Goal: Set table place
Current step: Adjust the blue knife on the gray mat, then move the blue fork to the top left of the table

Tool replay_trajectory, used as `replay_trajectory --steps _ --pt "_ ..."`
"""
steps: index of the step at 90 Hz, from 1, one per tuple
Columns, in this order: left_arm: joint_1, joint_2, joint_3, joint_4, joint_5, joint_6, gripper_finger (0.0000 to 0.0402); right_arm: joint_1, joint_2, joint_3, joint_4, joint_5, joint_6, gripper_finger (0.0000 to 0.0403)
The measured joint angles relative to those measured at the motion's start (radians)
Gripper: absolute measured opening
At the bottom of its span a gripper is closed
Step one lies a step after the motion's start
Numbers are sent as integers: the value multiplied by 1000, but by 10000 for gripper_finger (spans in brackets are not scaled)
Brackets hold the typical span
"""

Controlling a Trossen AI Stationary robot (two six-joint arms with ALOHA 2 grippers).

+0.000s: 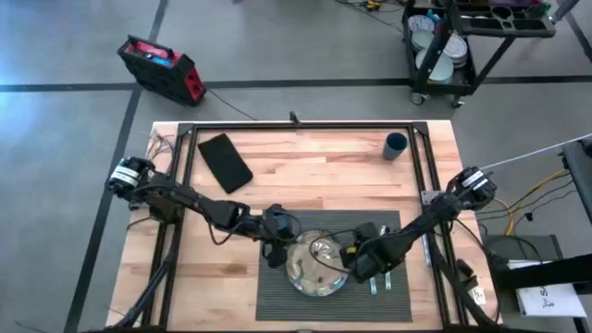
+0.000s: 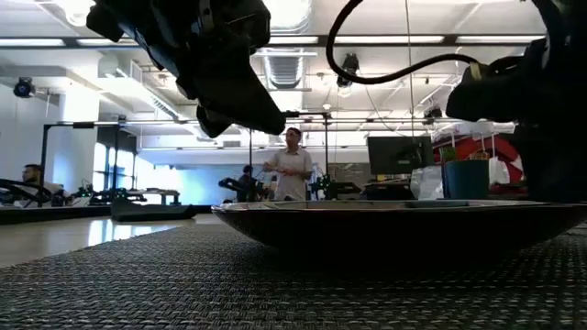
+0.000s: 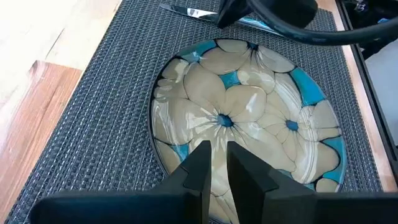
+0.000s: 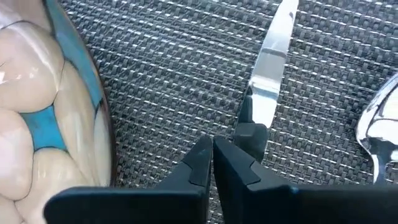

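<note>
Light butcher-block wood is showing across the counter (image 1: 277, 157), and the ribbed dark grey placemat (image 1: 277, 301) is lying at its near edge between the two arms. A floral plate (image 3: 245, 118) in cream and blue is resting on the placemat's middle. The left claw (image 3: 216, 163) is being held over the plate's rim, fingers almost closed with nothing between them. The right claw (image 4: 211, 158) is being held clenched and empty just above a knife (image 4: 268, 68) beside the plate, a spoon (image 4: 378, 124) lying next to it. A black napkin (image 1: 225, 162) and a blue cup (image 1: 396, 144) are sitting farther back.
</note>
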Motion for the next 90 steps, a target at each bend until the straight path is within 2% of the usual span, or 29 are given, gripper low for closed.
replay_trajectory --steps 37,64,90 --pt "0 0 -1 0 0 0 36 0 0 0 -48 -25 16 0" --pt "0 0 -2 0 0 0 36 5 -14 14 -40 21 -10 0" --pt "0 0 -2 -2 0 0 36 13 -151 14 -140 70 0 0"
